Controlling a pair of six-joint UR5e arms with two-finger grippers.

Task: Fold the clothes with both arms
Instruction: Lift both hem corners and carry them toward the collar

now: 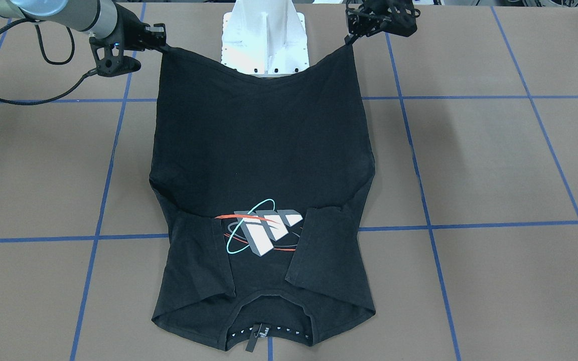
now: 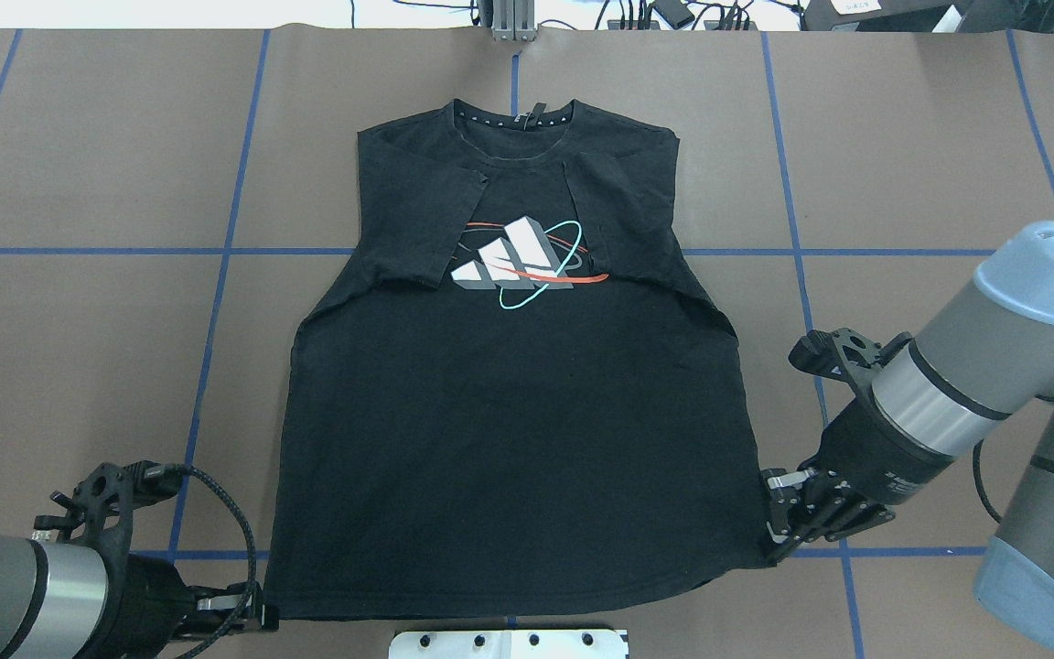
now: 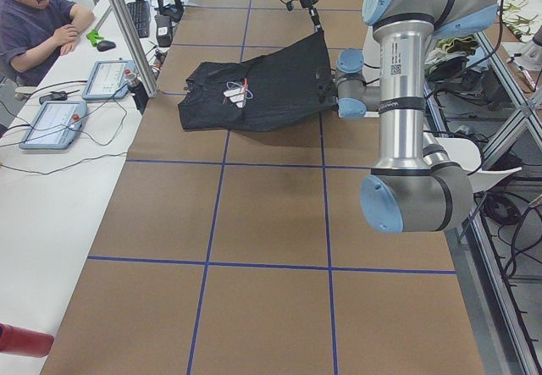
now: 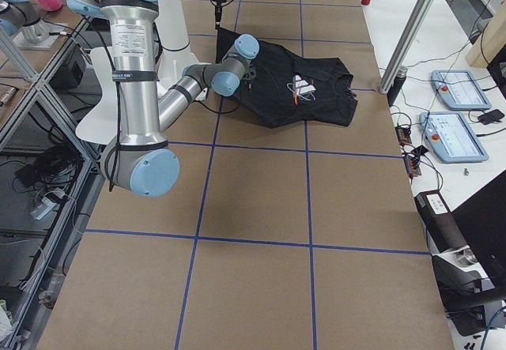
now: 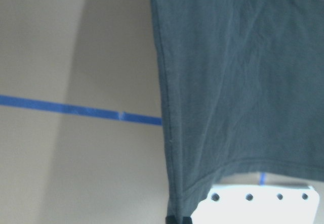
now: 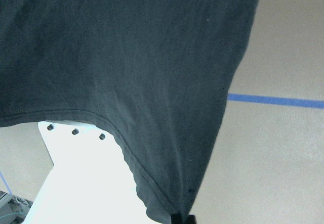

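Note:
The black T-shirt (image 2: 509, 412) lies graphic side up, its white-grey blocks with red and teal ellipses (image 2: 520, 264) showing. Both sleeves are folded inward over the chest, and the collar (image 1: 269, 333) rests on the table on the side away from me. My left gripper (image 2: 257, 615) is shut on one hem corner (image 5: 177, 216). On the other hem corner (image 6: 179, 215) my right gripper (image 2: 776, 542) is shut too. The hem hangs raised and stretched between them above the table, sagging in the middle, as the exterior front-facing view shows.
The white pedestal mount (image 1: 264, 45) stands just under the raised hem. Blue tape lines (image 2: 216, 302) grid the brown table. A person (image 3: 38, 19) sits at a side desk with tablets (image 3: 52, 123) beyond the collar end.

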